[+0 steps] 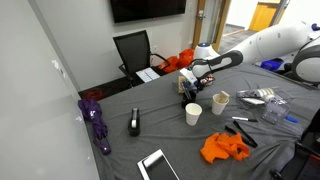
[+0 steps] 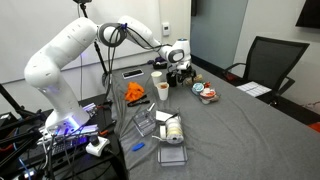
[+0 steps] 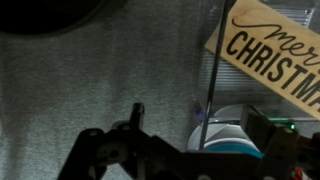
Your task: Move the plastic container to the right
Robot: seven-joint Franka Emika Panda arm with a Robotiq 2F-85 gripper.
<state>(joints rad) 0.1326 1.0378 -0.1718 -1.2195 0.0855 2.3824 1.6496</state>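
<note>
The plastic container (image 2: pixel 207 93), a clear, straight-sided tray with separate round items in red, teal and white in it, sits on the grey table cloth a little to the side of my gripper (image 2: pixel 178 64). In the wrist view a white and teal item in it shows low down between my two dark fingers. My gripper (image 3: pixel 197 118) is open and empty, above the table. I cannot tell whether the fingers touch the tray. In an exterior view my gripper (image 1: pixel 190 82) hangs over dark items and I cannot make out the tray.
A wooden "Merry Christmas" sign (image 3: pixel 268 45) lies just beyond the white and teal item. Two white paper cups (image 1: pixel 193 113) (image 1: pixel 220 102) stand near the gripper. An orange cloth (image 1: pixel 222 148), clear crinkled packaging (image 2: pixel 165 128), a tablet (image 1: pixel 155 165) and a purple item (image 1: pixel 95 120) lie around.
</note>
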